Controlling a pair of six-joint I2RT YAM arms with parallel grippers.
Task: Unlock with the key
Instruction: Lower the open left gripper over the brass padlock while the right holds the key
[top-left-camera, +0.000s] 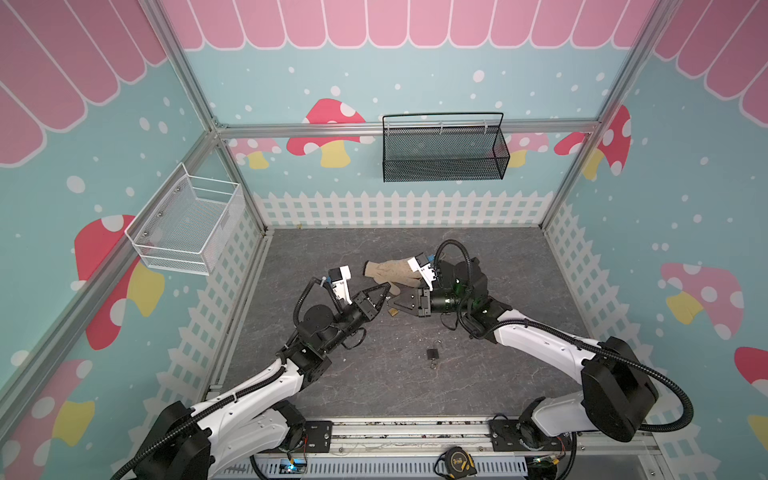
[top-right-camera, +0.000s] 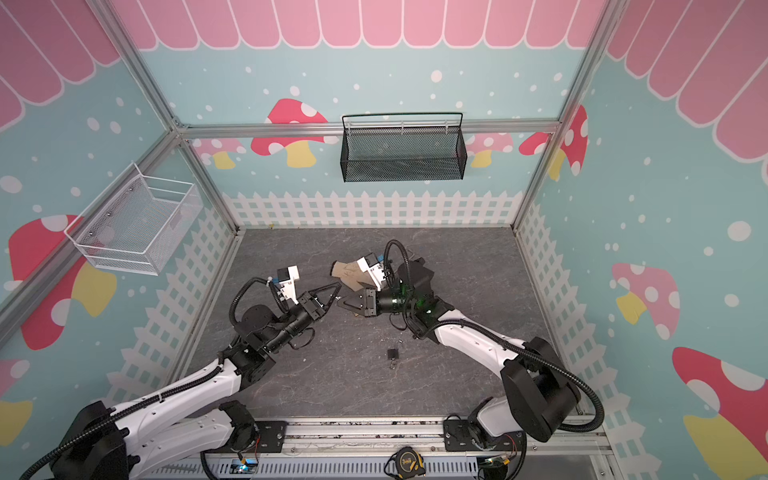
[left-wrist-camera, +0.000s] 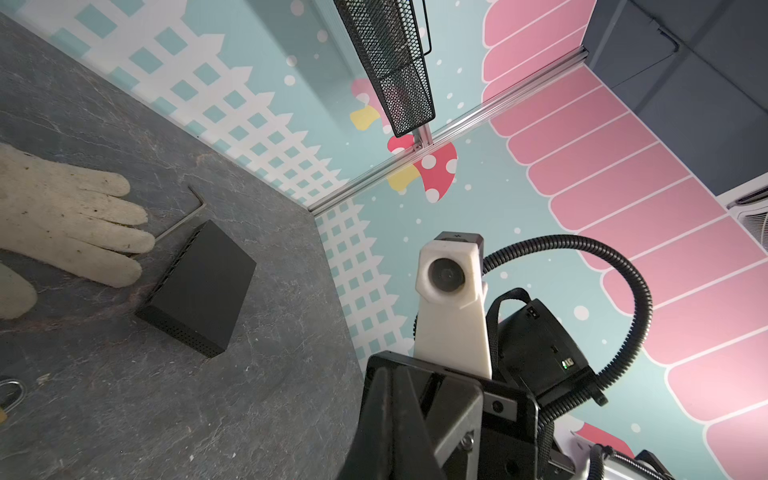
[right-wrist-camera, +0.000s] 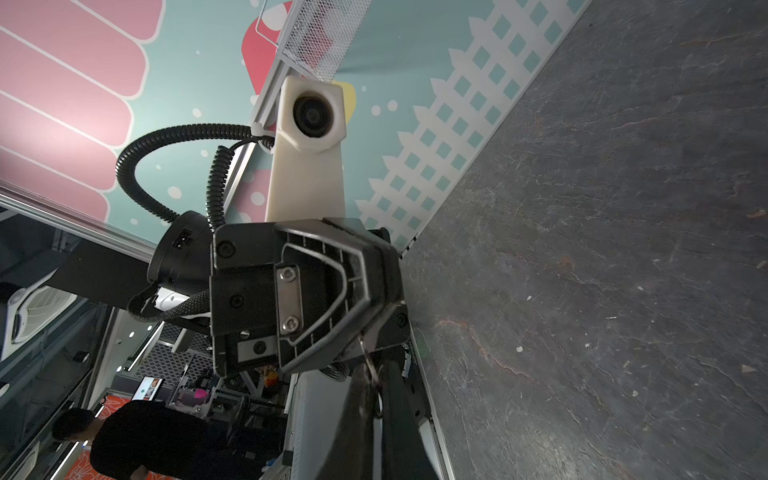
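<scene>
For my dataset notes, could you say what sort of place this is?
Probably a lab robot cell: aluminium frame, mushroom-print walls, two arms on a base rail, a hanging black mesh basket.

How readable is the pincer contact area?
Both top views: sharp, evenly lit. Right wrist view: silver key ring dim and soft. Left wrist view: closed fingertips in frame, at the bottom.
</scene>
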